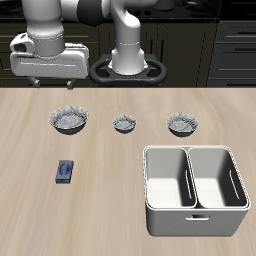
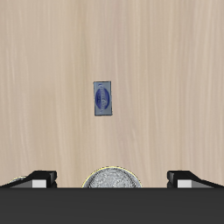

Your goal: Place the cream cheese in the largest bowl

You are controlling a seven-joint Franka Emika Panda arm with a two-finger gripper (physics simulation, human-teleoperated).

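Gripper (image 2: 111, 179) hangs wide open, holding nothing, above the widest grey-speckled, light-rimmed bowl (image 1: 70, 120); the small flat blue cream cheese box (image 1: 65, 172) lies nearer the table's front edge.

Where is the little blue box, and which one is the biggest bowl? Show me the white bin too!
cream cheese (image 1: 65, 172), exterior view, middle of its blue top.
largest bowl (image 1: 70, 120), exterior view, its speckled inside.
white bin (image 1: 188, 150), exterior view, back rim at the divider.

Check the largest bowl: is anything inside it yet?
Nothing shows inside the largest bowl; its speckled interior looks bare in the exterior view. The wrist view shows only part of it. The cream cheese lies on the table, nearer the front edge.
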